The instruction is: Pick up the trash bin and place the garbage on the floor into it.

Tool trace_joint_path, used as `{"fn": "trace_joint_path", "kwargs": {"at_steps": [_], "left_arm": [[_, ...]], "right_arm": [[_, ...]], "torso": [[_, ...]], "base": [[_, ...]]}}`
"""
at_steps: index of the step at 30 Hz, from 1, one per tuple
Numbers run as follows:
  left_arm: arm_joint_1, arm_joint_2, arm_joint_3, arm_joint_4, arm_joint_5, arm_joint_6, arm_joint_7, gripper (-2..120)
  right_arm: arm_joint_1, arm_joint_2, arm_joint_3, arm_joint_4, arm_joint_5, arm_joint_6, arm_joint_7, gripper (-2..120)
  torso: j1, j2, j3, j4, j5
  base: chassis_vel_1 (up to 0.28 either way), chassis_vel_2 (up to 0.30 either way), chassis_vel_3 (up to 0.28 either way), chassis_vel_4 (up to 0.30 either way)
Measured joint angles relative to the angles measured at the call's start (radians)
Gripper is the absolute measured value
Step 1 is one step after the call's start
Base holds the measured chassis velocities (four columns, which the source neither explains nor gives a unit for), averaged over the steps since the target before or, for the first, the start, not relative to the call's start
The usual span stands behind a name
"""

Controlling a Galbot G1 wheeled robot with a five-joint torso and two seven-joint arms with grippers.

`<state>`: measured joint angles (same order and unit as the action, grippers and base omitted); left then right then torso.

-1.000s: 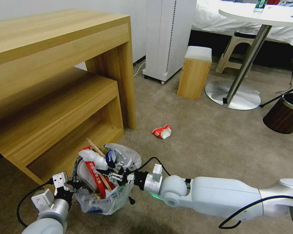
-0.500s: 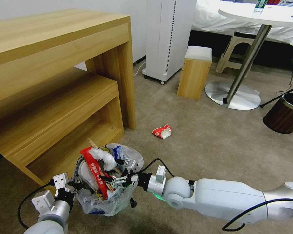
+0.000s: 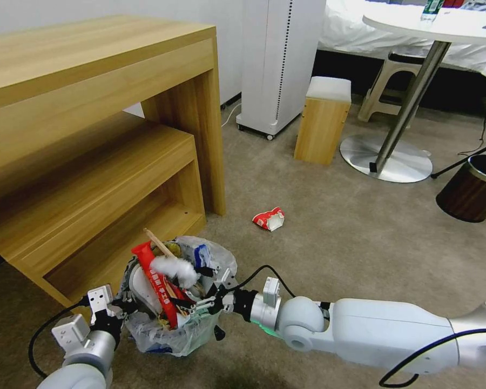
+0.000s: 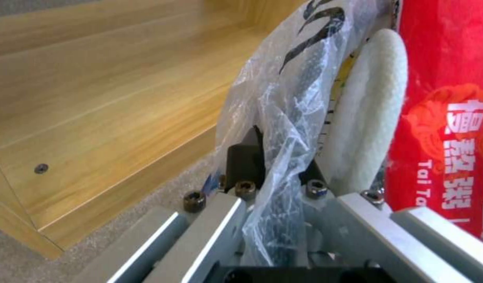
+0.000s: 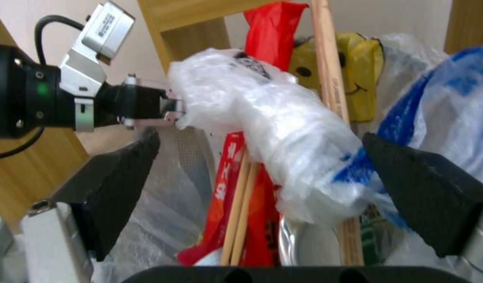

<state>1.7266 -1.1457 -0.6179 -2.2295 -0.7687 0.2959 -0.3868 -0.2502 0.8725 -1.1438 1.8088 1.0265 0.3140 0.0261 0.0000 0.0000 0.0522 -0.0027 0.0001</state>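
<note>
My right gripper [image 3: 213,294] has backed out toward the right rim of the trash bin [image 3: 170,335] over the last second, and its jaws now stand wide with nothing between them. The crumpled white plastic wad [image 5: 268,129] I was carrying lies on top of the heap, just ahead of my open fingers [image 5: 118,184]. It rests against the red wrapper [image 3: 155,278] and the wooden stick [image 3: 157,242], both of which poke up past the rim. I judge that piece delivered. My left gripper [image 4: 275,204] is clamped on the left side of the bin, pinching the rim and the clear plastic bag [image 4: 288,118] together, and it has not shifted. The bin looks packed to the brim. One red-and-white wrapper [image 3: 269,218] remains on the carpet, well beyond my right jaws, toward the round table [image 3: 443,27]. So the job is nearly done, not finished.
</note>
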Motion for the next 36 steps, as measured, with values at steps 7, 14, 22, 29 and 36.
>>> {"fn": "trace_joint_path", "kwargs": {"at_steps": [7,14,22,29,36], "left_arm": [[-0.003,-0.003,0.007,0.0,0.001,-0.001,0.0,1],[-0.003,-0.003,0.007,0.001,0.002,-0.002,0.0,1],[0.0,-0.009,0.01,0.003,0.01,-0.002,0.001,1],[0.013,-0.007,0.001,0.002,0.014,-0.002,0.003,1],[0.03,-0.009,-0.007,-0.011,0.025,0.001,0.005,1]], "right_arm": [[-0.004,-0.025,-0.001,0.006,-0.008,0.0,0.001,97],[-0.011,-0.034,0.01,0.007,-0.017,0.008,0.001,95],[-0.032,0.003,0.087,0.011,-0.019,0.013,0.039,95],[-0.049,0.03,0.216,-0.003,-0.017,0.005,0.134,97],[-0.089,-0.015,0.368,-0.022,-0.052,-0.04,0.256,100]], "torso": [[0.0,0.0,0.0,0.0,0.0],[0.0,0.0,0.0,0.0,0.0],[0.0,0.0,0.0,0.0,-0.0001],[0.0,0.0,0.0,0.0,-0.0001],[0.0,0.0,0.0,0.0,0.0001]], "base": [[0.0,0.0,0.0,0.0],[0.0,0.0,0.0,0.0],[0.0,0.0,0.0,0.0],[0.0,0.0,0.0,0.0],[0.0,0.0,0.0,0.0]]}}
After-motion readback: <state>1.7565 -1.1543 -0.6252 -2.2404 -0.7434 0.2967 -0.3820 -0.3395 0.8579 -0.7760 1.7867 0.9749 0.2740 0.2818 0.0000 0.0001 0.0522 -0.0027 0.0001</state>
